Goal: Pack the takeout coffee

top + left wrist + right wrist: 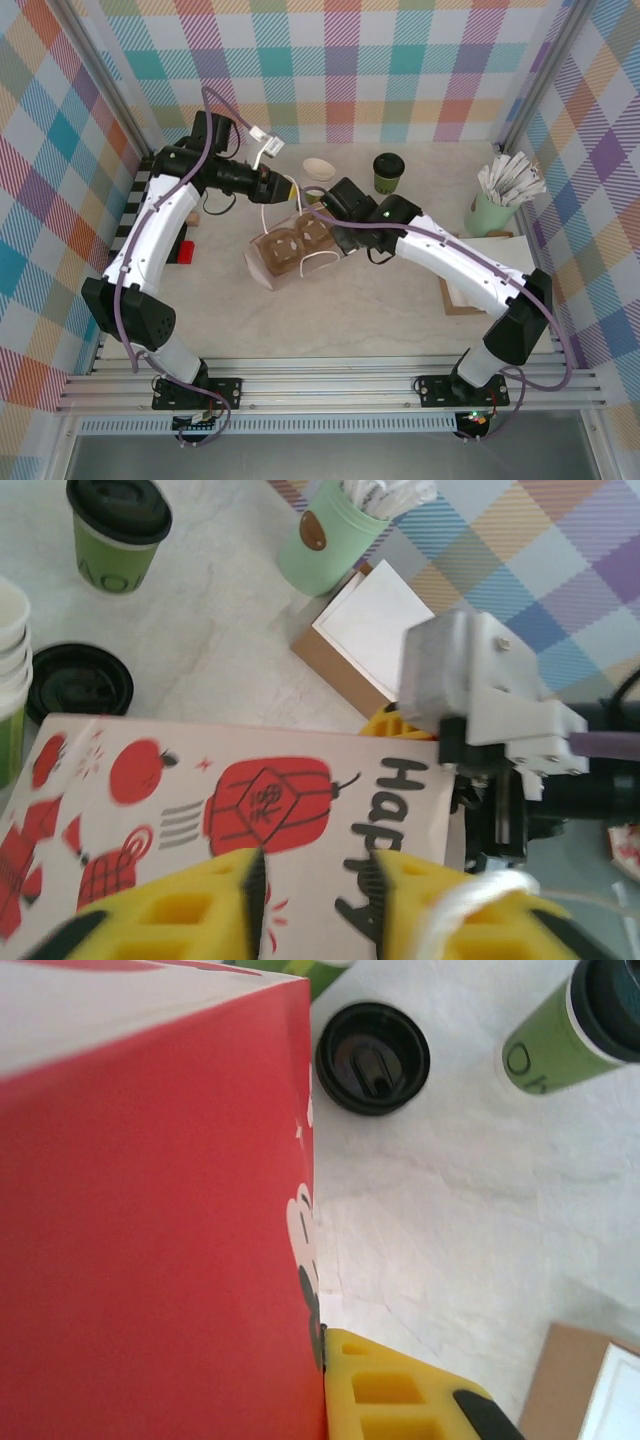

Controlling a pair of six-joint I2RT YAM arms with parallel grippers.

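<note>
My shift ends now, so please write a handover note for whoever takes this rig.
Left end effector: open, over the paper bag, above its printed side.
Right end effector: shut on the paper bag's wall.
Takeout coffee: lidded, upright on the table behind the bag, untouched.
Done: nothing packed yet.
Left: pick up the coffee and set it in the bag.

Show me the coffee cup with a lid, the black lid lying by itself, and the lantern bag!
takeout coffee (112,565): left wrist view, green side under its lid.
loose black lid (372,1057): right wrist view, its middle.
gift bag (265,805): left wrist view, the red lantern print.
</note>
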